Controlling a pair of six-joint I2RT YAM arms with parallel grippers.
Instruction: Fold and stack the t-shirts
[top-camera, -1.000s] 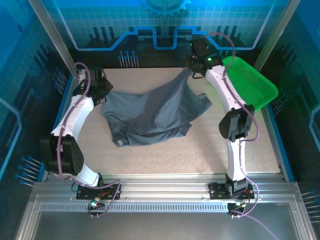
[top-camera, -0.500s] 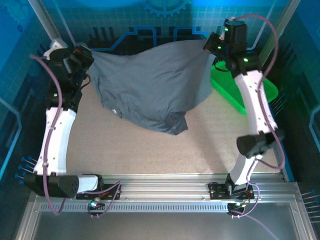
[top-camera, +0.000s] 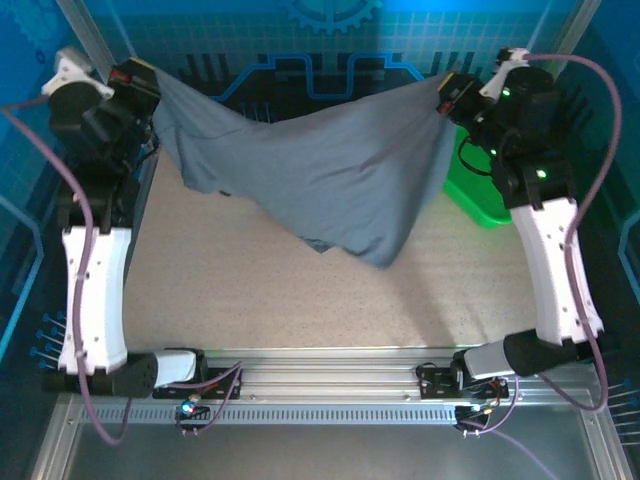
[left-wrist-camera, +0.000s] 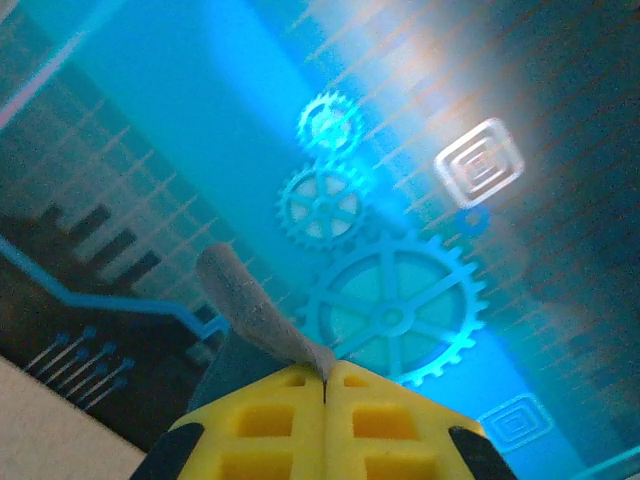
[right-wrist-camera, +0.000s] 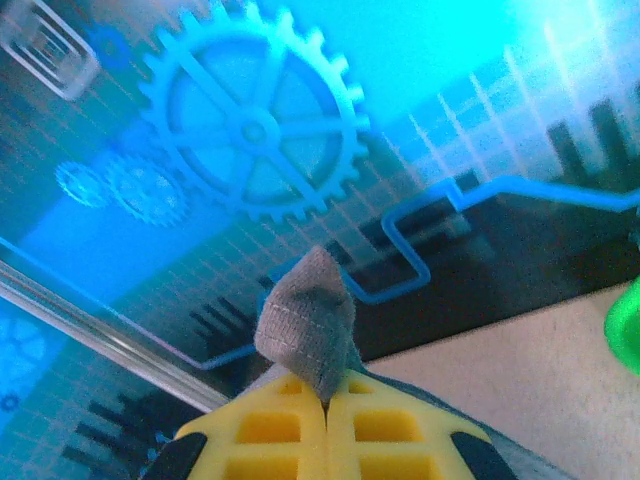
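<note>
Above the table (top-camera: 300, 300), the t-shirt (top-camera: 330, 175) hangs in the air, its long side running left to right. Farther back, the left gripper (left-wrist-camera: 325, 372) and the right gripper (right-wrist-camera: 325, 398) each pinch one end of its top edge tight.

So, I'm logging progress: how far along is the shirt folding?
Done: no fold or stack visible yet. In hand: left pincer and right pincer are shut on the dark slate-grey cloth t-shirt, holding it stretched above the speckled table. Left: lay flat, fold, stack.
</note>
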